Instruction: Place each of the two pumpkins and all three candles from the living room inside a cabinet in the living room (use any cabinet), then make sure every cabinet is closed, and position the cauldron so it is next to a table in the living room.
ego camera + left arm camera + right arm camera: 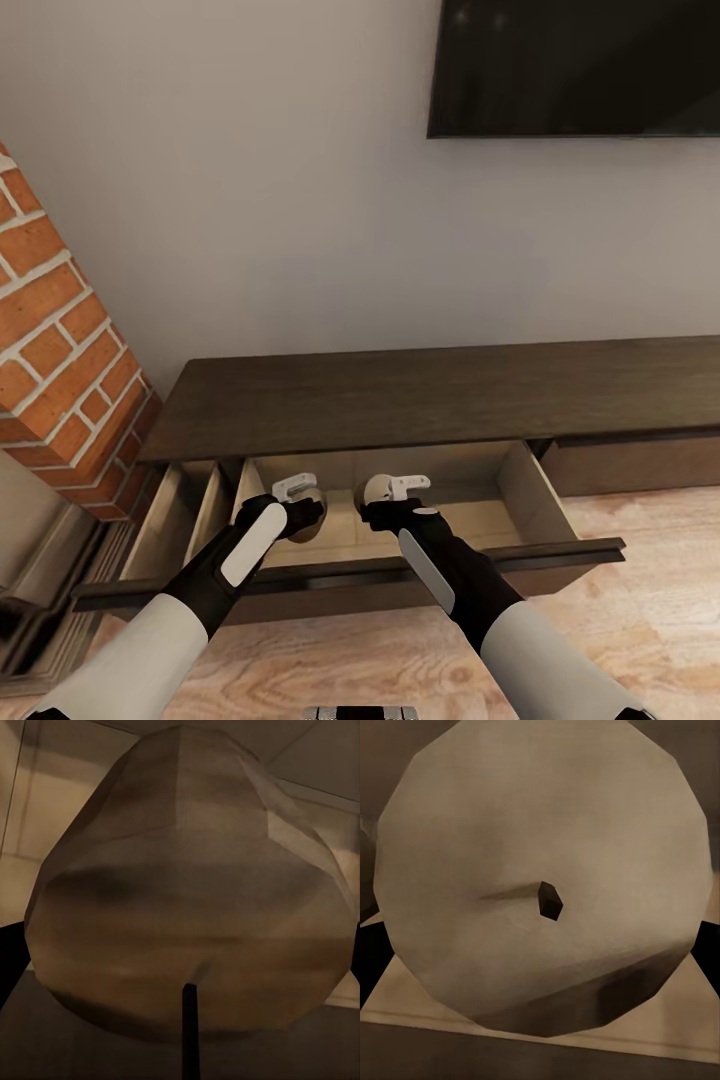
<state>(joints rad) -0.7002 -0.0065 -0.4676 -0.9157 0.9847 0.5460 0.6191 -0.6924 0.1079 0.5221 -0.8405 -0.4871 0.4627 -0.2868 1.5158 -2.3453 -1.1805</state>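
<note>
The head view is evenly and softly lit, with no glare and only faint shadow inside the open drawer (420, 500). The wall (300, 200) at the top is smooth and pale. Both wrist views are dim and brownish; each candle (187, 900) sits close up, softly blurred, its lower edge shaded dark.

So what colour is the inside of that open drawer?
Pale beige inside the drawer, seen best in the head view.
</note>
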